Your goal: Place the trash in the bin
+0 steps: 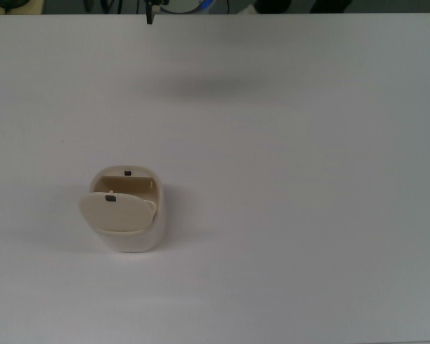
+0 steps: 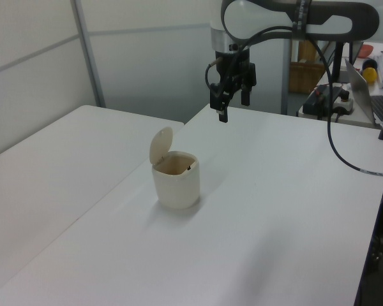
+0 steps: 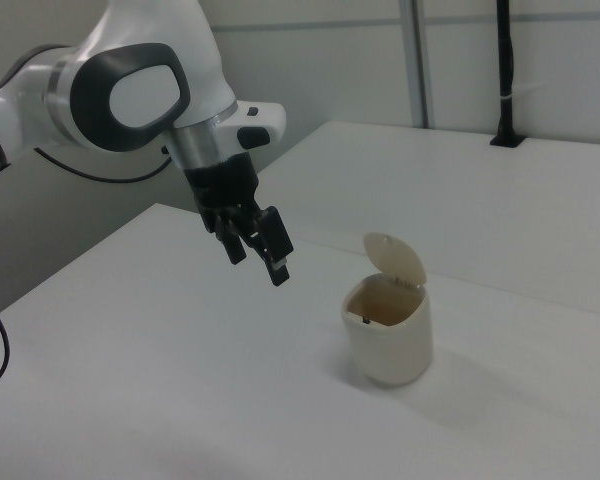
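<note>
The bin [image 1: 125, 215] [image 2: 176, 182] [image 3: 387, 330] is a small cream container standing on the white table, its oval swing lid [image 2: 160, 145] tipped up and its mouth uncovered. The trash is not visible in any view, and the part of the bin's inside that shows looks bare. My gripper [image 2: 233, 109] [image 3: 258, 268] hangs in the air above the table, off to the right view's left of the bin and well apart from it. Its black fingers are open with nothing between them.
The white table [image 1: 308, 179] spreads wide around the bin. A second white table [image 2: 51, 166] adjoins it on the left view's left. A cable [image 2: 345, 153] hangs from the arm, and desk clutter [image 2: 370, 70] sits beyond the far right edge in the left view.
</note>
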